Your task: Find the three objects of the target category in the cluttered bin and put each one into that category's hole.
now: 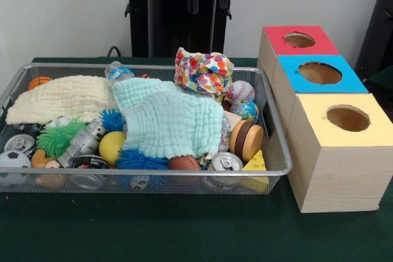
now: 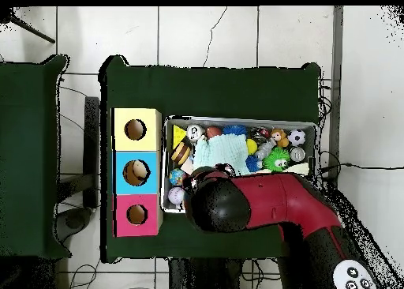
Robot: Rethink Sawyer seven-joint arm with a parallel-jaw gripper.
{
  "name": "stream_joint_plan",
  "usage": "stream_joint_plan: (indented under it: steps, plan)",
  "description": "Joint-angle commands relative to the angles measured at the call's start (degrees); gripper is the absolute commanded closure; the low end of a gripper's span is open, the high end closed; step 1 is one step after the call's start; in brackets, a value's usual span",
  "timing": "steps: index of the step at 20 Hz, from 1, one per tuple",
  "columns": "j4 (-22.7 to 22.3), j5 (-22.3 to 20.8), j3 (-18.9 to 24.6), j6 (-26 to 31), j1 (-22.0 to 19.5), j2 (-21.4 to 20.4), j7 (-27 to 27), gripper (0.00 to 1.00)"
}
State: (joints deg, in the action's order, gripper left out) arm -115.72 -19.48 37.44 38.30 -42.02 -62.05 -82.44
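End effector partly seen, apparently under the arm (image 2: 268, 199); bin (image 1: 279, 151) lies crosswise.

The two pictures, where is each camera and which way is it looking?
Front view: across the table, facing the robot; sees the bin, three boxes and the black pedestal, and the gripper's fingers at the top.
Overhead view: above the table, looking straight down; the red arm reaches over the bin.
Both share the bin, the mint cloth and the red-topped box.

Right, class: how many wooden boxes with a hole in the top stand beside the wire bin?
3, in a row beside the bin. In the front view, the red-topped box is farthest, the blue-topped box is in the middle and the yellow-topped box is nearest. None looks hidden.
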Motion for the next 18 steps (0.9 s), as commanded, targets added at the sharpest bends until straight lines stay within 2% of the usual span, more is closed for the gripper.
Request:
stream_joint_plan:
  steps: [1,12,18]
  plan:
    - [-1.93,-1.68,1.55,2.17,-0.39,1.7,3.27,0.0]
    - [-1.47,-1.44,1.45,3.18,-0.32,1.28,3.33,0.0]
    - [-1.63,-3.24,0.64,1.71,-0.2,2.21,2.87,0.0]
